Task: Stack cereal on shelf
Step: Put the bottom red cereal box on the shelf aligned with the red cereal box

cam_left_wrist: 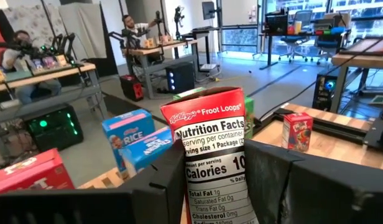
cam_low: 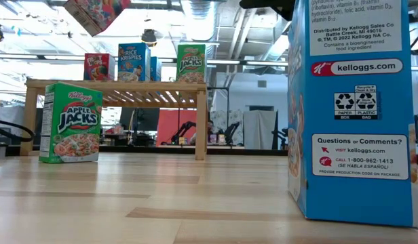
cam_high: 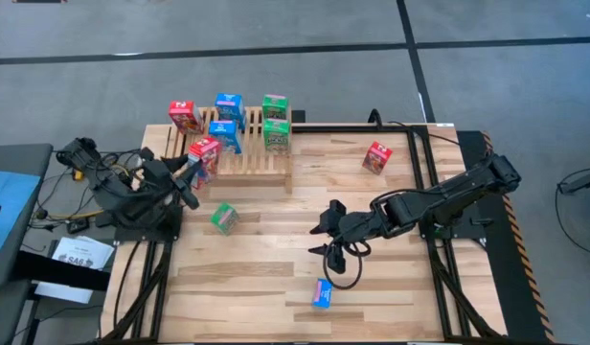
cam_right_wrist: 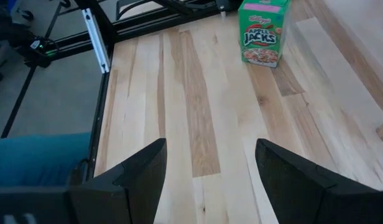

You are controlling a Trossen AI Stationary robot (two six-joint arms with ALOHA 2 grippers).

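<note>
The shelf (cam_high: 245, 151) stands at the table's far left, with red (cam_high: 185, 116), blue (cam_high: 229, 108) and green (cam_high: 275, 106) cereal boxes standing on it, also visible in the low view (cam_low: 133, 61). My left gripper (cam_high: 195, 169) is shut on a red Froot Loops box (cam_left_wrist: 210, 137) at the shelf's left end. A green box (cam_high: 223, 218) stands on its bottom on the table in front of the shelf. My right gripper (cam_high: 329, 241) hovers open mid-table, with nothing between its fingers (cam_right_wrist: 285, 174). My left gripper pinches the red box between its two fingers (cam_left_wrist: 161, 180), which lie on its two broad faces beside the nutrition side panel (cam_left_wrist: 201, 177). The fingers come in level. The box's top end sticks out past the fingers, and the box is lifted clear, tilted (cam_low: 97, 13).
A red box (cam_high: 376, 156) stands on the table to the right of the shelf. A blue box (cam_high: 323, 293) stands near the front edge, filling the low view's right (cam_low: 355, 108). Bare planks lie between the green box (cam_right_wrist: 261, 32) and my right gripper.
</note>
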